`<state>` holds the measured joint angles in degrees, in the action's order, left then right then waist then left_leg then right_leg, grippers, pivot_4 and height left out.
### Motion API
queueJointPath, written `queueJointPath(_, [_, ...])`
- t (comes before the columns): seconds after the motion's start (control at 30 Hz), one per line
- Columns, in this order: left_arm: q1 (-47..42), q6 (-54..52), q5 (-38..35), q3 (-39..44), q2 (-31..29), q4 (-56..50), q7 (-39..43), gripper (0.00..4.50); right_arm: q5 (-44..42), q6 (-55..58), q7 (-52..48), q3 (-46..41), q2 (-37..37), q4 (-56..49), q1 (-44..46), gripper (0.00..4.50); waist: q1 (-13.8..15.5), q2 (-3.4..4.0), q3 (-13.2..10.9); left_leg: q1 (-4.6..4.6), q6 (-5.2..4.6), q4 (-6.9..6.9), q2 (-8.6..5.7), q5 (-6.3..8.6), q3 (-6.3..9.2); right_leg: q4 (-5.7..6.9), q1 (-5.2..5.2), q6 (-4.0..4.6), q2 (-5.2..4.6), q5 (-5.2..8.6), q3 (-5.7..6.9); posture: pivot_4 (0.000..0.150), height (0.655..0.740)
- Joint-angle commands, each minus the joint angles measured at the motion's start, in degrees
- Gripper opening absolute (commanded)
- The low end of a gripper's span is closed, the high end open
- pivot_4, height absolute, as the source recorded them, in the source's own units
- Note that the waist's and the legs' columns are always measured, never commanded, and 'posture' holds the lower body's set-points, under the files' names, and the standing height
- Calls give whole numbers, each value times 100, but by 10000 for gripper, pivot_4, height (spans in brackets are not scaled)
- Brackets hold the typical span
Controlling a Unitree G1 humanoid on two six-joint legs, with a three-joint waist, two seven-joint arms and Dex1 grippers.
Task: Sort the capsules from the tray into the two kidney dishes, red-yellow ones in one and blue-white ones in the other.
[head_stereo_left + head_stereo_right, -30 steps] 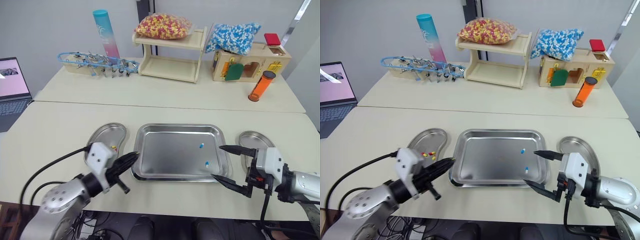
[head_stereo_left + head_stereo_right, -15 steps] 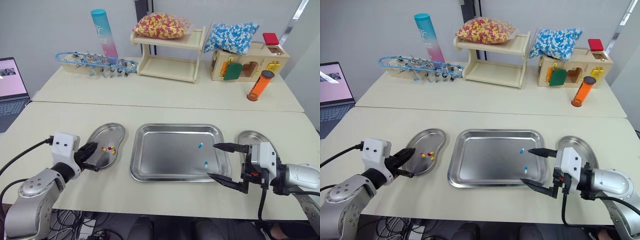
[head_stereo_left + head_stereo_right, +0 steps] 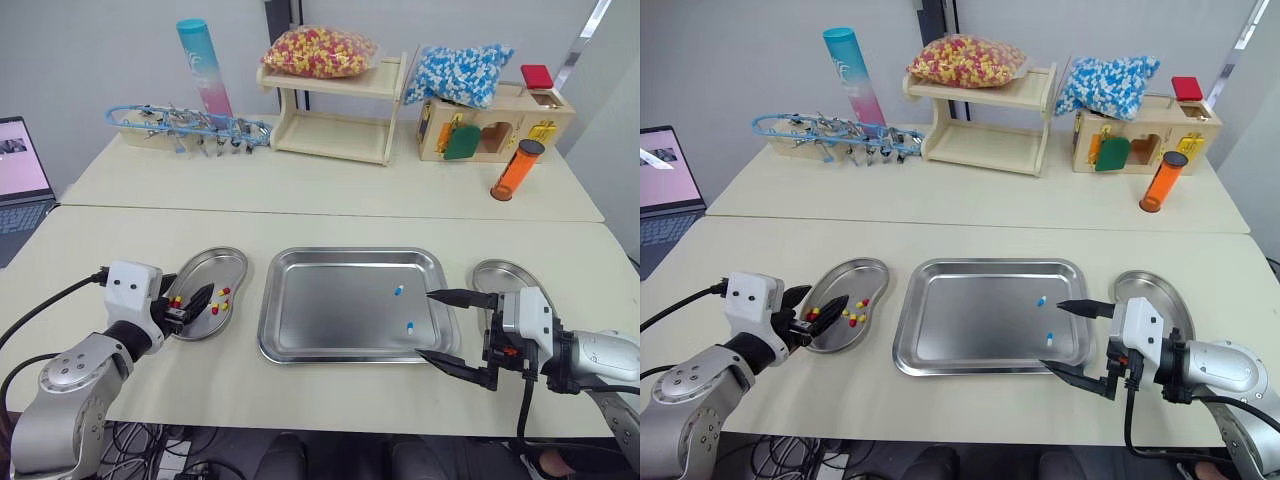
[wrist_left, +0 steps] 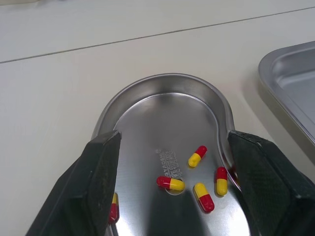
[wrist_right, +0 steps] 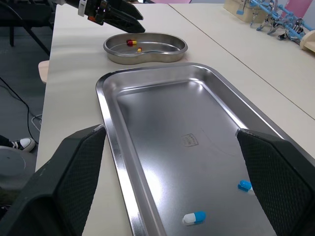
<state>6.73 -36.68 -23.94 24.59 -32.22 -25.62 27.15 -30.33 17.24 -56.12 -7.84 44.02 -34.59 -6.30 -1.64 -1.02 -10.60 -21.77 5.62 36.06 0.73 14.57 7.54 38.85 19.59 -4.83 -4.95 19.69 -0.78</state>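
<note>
A rectangular stainless steel tray [image 3: 330,310] lies in the middle of the cream bench [image 3: 110,245], with a steel kidney dish on each side. Two blue-white capsules remain in the tray's right half, apart from each other: one [image 3: 399,291] farther from the robot, one [image 3: 410,327] nearer the tray's front rim. The left kidney dish [image 3: 222,266], just beside the tray's left rim, holds several red-yellow capsules [image 4: 170,183] scattered loosely over its floor. One of them lies close to a finger [image 4: 98,187] of the left gripper [image 4: 173,136], though whether they touch cannot be told. That gripper is spread wide, and the wrist view shows its two black fingers standing apart across the near part of the dish with loose capsules between them. The right kidney dish [image 3: 500,274] sits just off the tray's right rim, with the right arm's white housing in front of part of it; no capsule can be made out in the part that shows. The right gripper [image 3: 425,323] is also spread wide and grasps nothing. Its fingertips reach to the tray's right edge, close to the nearer blue-white capsule. At the back of the bench, a clear bag of red-yellow capsules [image 3: 320,50] rests on a small wooden shelf [image 3: 335,135], and a bag of blue-white capsules [image 3: 458,72] on a wooden box [image 3: 500,125] beside it.
</note>
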Motion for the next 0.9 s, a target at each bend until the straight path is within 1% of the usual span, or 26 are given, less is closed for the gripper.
queueJointPath(0.03, [251, 106, -252, 404, -111, -302, 227, 34339, -112, -85, -29, -142, 45, -191, 13, 45000, -5, 0, 0, 0, 0, 0, 0, 0, 0, 0, 0, 0, 0, 0, 0, 1500, 7400])
queueJointPath(0.17, [484, 228, -286, 461, -187, -305, 417, 34339, -138, -214, -228, -15, 69, -206, 166, 45000, -1, 0, 0, 0, 0, 0, 0, 0, -1, 1, 0, 0, 0, 0, 0, 1500, 7400])
queueJointPath(0.37, [556, 419, -336, 488, -221, -273, 521, 34339, -133, -291, -575, 186, 109, -1, 577, 45000, -1, 0, 0, 0, 0, 0, 0, 0, -1, 0, 0, 0, 0, 0, 0, 1500, 7400])
queueJointPath(0.47, [619, 536, -676, 682, -200, -409, 781, 40125, -74, -340, -653, 217, 100, 150, 695, 45000, -1, -1, -1, 0, 0, 0, 0, 0, 0, 0, 0, 0, 0, 0, 1, 1500, 7400])
queueJointPath(0.5, [663, 557, -755, 737, -208, -464, 836, 43051, -34, -371, -659, 223, 91, 191, 716, 45000, -2, -1, -1, -2, 0, 0, 0, 0, -1, 0, 1, 0, 0, 0, 1, 1500, 7400])
queueJointPath(0.53, [716, 587, -781, 777, -223, -502, 867, 44626, -1, -398, -665, 228, 83, 224, 730, 45000, -2, -1, -1, -2, 0, -1, 0, 0, -2, -1, 1, 0, 0, 0, -1, 1500, 7400])
queueJointPath(0.6, [935, 626, -820, 854, -266, -576, 1004, 44626, 20, -427, -667, 234, 71, 262, 741, 45000, -2, -1, -1, -1, 0, -1, 1, 0, -2, -1, 2, 0, 0, 0, 0, 1500, 7400])
queueJointPath(0.73, [2059, 400, -1296, 999, -606, -1078, 2034, 44626, 59, -420, -536, 177, 47, 332, 725, 45000, -41, -4, -3, -1, -1, -4, 2, 1, -10, -3, 6, 1, 0, 0, -9, 1500, 7400])
queueJointPath(0.83, [2552, 800, -1360, 848, -876, -1408, 2786, 44626, 124, -419, -431, 41, 77, 337, 604, 45000, 4, -3, -4, -2, -1, -5, 2, 1, -12, -2, 8, 1, 0, 0, -9, 1500, 7400])
queueJointPath(0.9, [2750, 1233, -1193, 642, -975, -1560, 3257, 44626, 173, -424, -366, -70, 109, 310, 466, 45000, 58, -3, -4, -3, -1, -3, 2, 1, -7, -2, 4, 3, 0, 0, -2, 1500, 7400])
